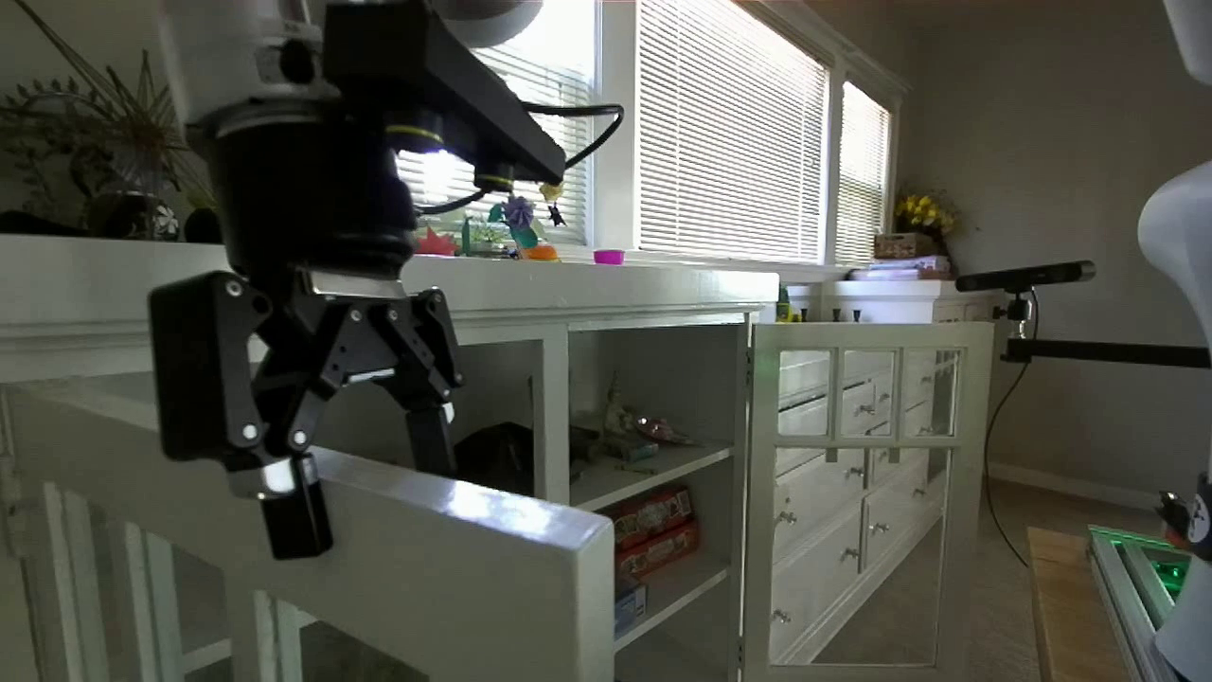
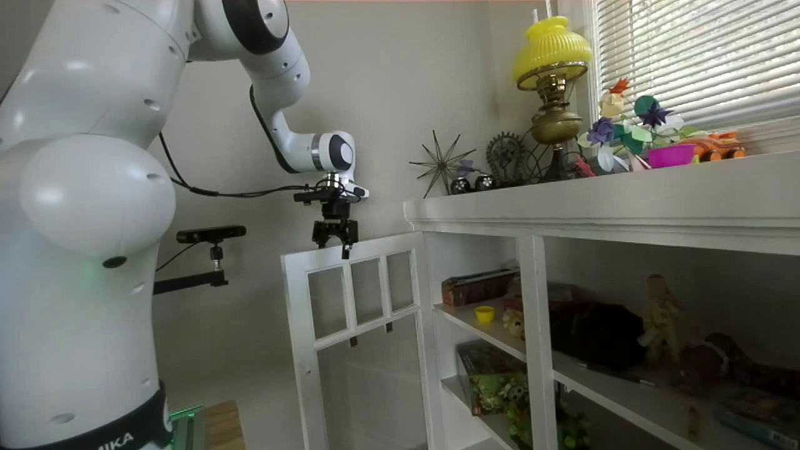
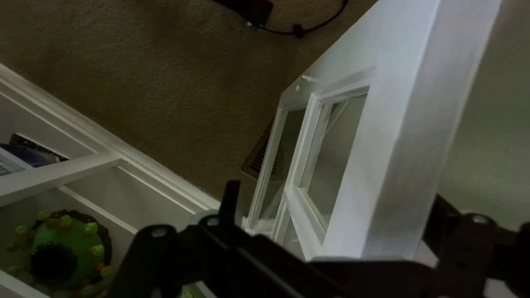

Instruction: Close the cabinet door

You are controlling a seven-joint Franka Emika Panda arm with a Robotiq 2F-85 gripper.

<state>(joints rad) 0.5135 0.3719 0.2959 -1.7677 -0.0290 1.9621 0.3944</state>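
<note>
The white cabinet door (image 1: 473, 545) with glass panes stands swung open; it also shows in an exterior view (image 2: 299, 356) and in the wrist view (image 3: 410, 136). My gripper (image 1: 365, 483) points down over the door's top edge, with one finger on each side of the top rail. It is open, and in the wrist view the left finger stands apart from the door while the right finger (image 3: 443, 211) is close to its outer face; I cannot tell if that finger touches. In an exterior view my gripper (image 2: 333, 244) sits midway along the top rail.
A second glass cabinet door (image 1: 966, 493) also stands open. Cabinet shelves (image 2: 481, 334) hold boxes, a yellow cup (image 2: 484, 314) and toys. The cabinet top (image 2: 600, 197) carries a yellow lamp (image 2: 553, 50) and paper flowers. A camera on an arm (image 1: 1027, 277) stands beyond.
</note>
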